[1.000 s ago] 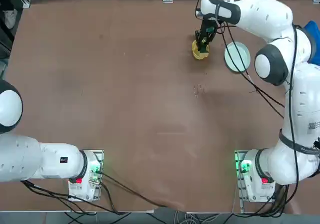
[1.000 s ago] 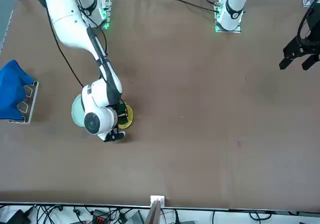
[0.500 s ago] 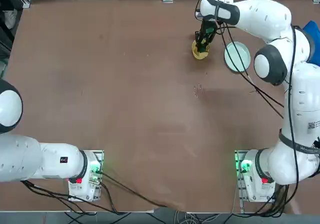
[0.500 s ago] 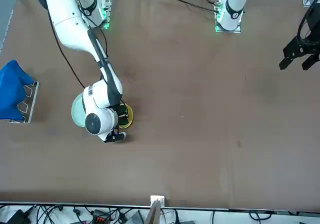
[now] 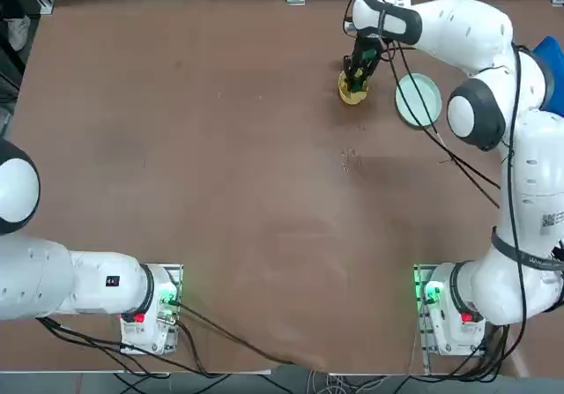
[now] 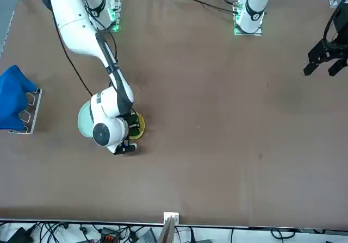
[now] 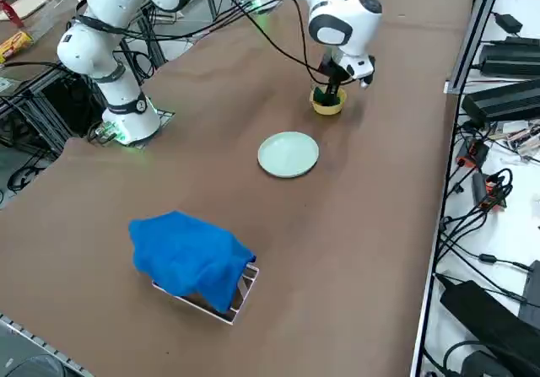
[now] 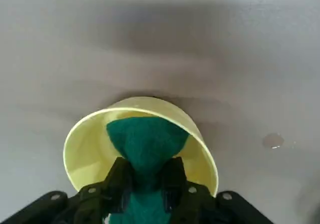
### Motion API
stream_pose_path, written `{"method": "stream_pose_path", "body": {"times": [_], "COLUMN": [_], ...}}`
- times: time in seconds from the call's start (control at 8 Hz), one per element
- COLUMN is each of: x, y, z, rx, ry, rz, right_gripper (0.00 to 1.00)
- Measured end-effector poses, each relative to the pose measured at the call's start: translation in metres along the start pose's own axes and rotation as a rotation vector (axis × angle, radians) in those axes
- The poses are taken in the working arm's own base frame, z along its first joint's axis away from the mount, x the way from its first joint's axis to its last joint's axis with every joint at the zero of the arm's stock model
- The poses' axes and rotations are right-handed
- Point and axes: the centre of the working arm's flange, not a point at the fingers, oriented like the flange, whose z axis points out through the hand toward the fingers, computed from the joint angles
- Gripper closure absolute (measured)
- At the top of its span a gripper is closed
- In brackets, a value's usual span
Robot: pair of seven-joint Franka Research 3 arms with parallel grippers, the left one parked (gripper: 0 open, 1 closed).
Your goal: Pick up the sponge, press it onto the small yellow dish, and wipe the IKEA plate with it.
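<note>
**Sponge pinched and down inside the yellow dish**

Take the small yellow dish (image 8: pixel 141 149) as your landmark. In the wrist view you see the right gripper (image 8: pixel 146 176) directly over it, its two fingers (image 8: pixel 120 176) clenched on the sponge (image 8: pixel 146 143). Only the dark green face shows. The sponge's free end bulges out past the fingertips and sits within the dish's rim, down in the bowl; you cannot tell whether it presses on the bottom.

From overhead, the gripper (image 5: pixel 356 78) points down into the dish (image 5: pixel 351 94), and the green of the sponge (image 5: pixel 356 84) shows between the black fingers. The dish stands on the brown table (image 5: pixel 220 165), toward the edge far from the arm bases.

Just beside the dish, apart from it and on the working arm's side, lies the IKEA plate (image 5: pixel 417 99): pale mint, flat on the table, nothing on it. A black cable from the arm crosses above it in the overhead view.

Farther from the dish, beyond the plate in the side view, a blue cloth (image 7: pixel 190 257) is draped over a small metal stand (image 7: pixel 240 297) near the table's edge.
</note>
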Motion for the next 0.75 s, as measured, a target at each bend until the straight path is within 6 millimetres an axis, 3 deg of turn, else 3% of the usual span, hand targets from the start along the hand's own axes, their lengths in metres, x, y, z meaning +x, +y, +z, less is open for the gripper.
{"method": "stream_pose_path", "body": {"times": [0.75], "x": [0.0004], "y": [-0.0002], "z": [0.0005], "rx": [0.000], "ry": [0.000], "rz": [-0.001], "right_gripper": [0.66]}}
